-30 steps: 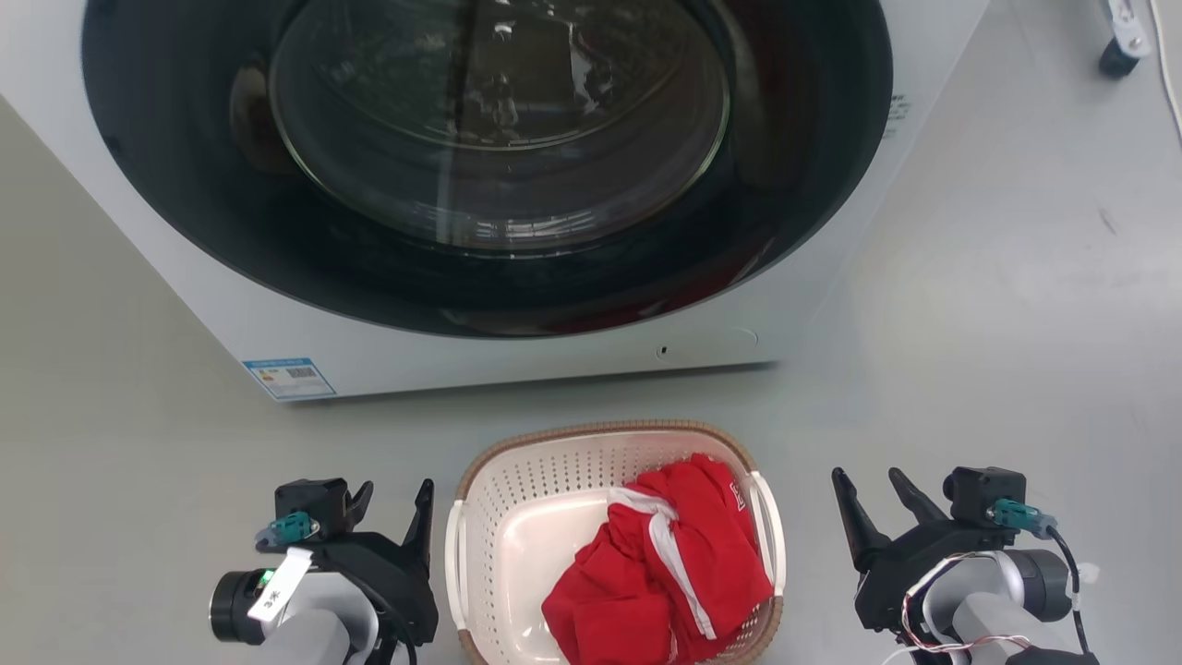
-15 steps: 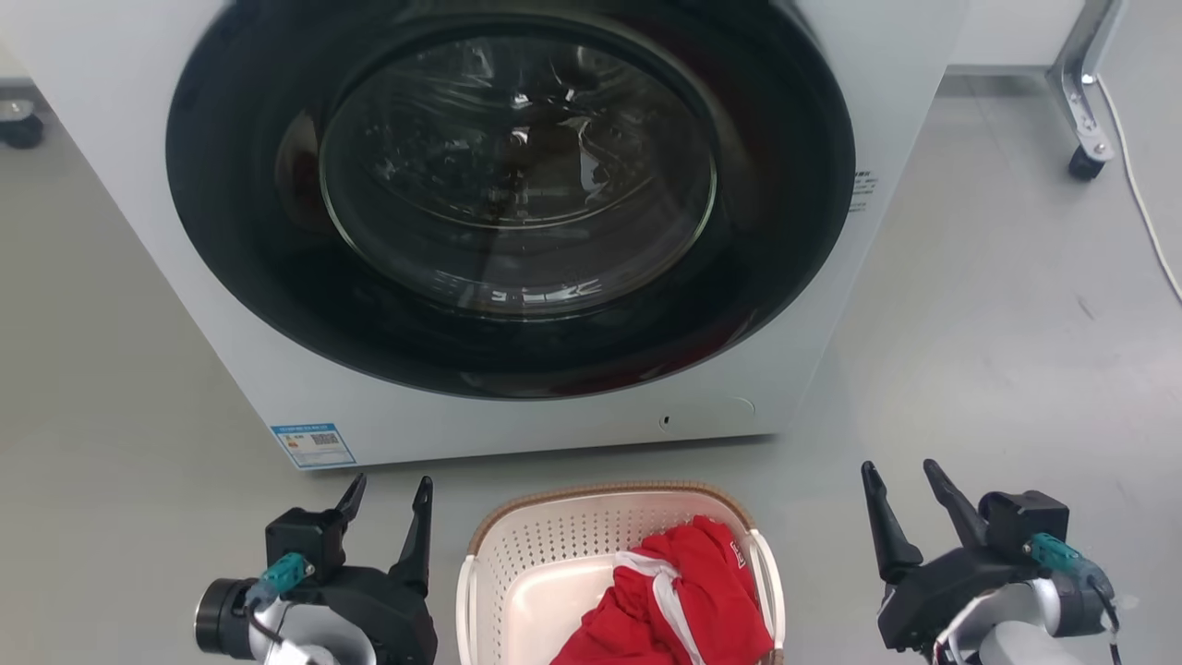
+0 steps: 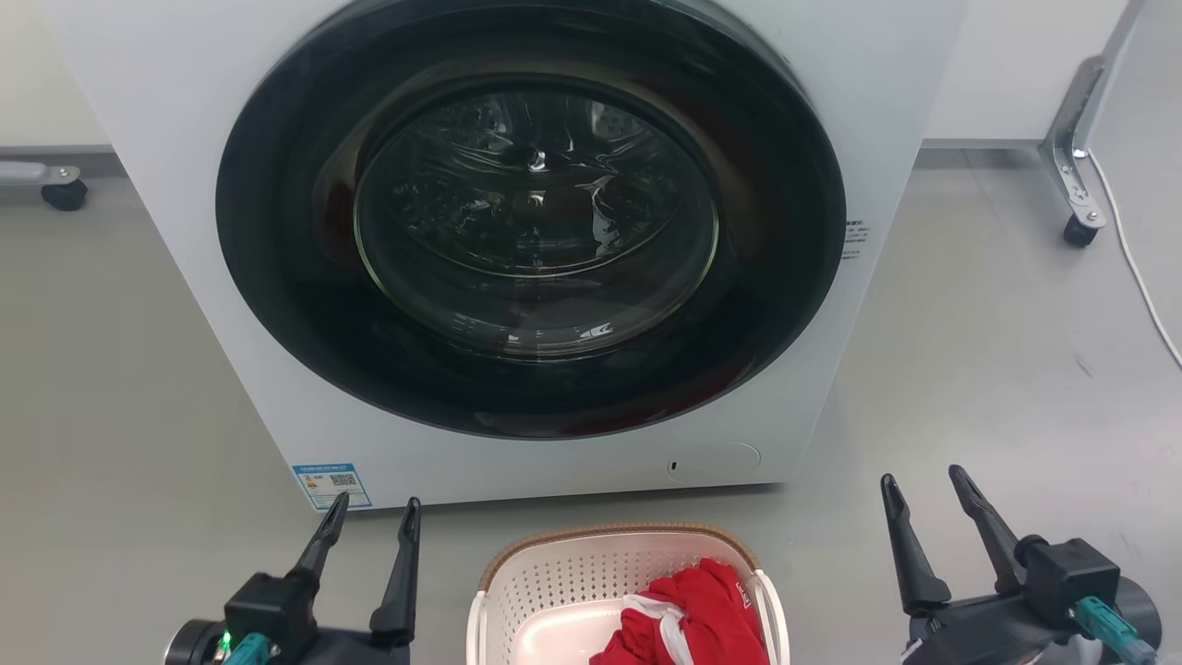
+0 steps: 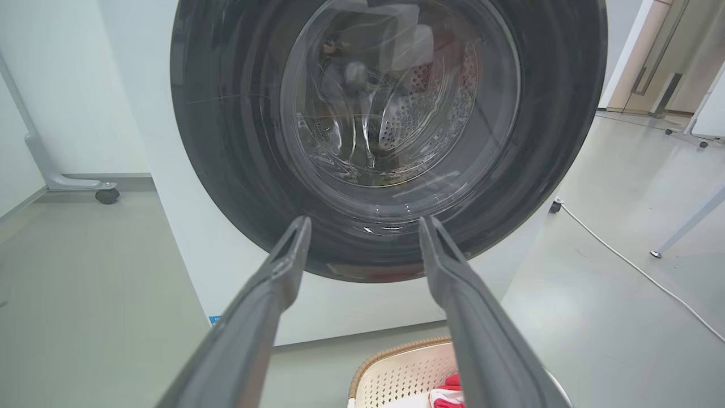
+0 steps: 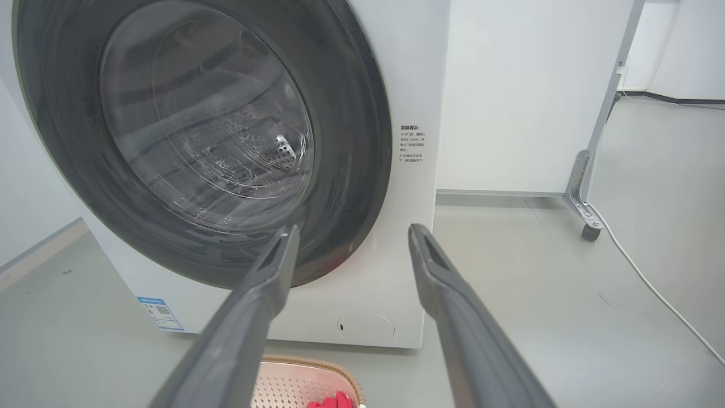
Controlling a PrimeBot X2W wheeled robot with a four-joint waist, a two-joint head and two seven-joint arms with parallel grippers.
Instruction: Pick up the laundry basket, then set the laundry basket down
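A white front-loading washing machine (image 3: 554, 466) stands before me on the grey floor (image 3: 997, 369), its round dark glass door (image 3: 531, 240) shut. A blue label (image 3: 332, 484) sits at its lower left corner. Off to my right stands a metal leg (image 3: 1071, 157) on a black caster (image 3: 1077, 229), with a white cable (image 3: 1140, 277) lying on the floor beside it.

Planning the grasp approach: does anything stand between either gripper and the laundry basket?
Nothing visible does. The laundry basket sits on the floor between the open left gripper and the open right gripper, and I see just floor in each gap. The washing machine stands behind the basket, off either path.
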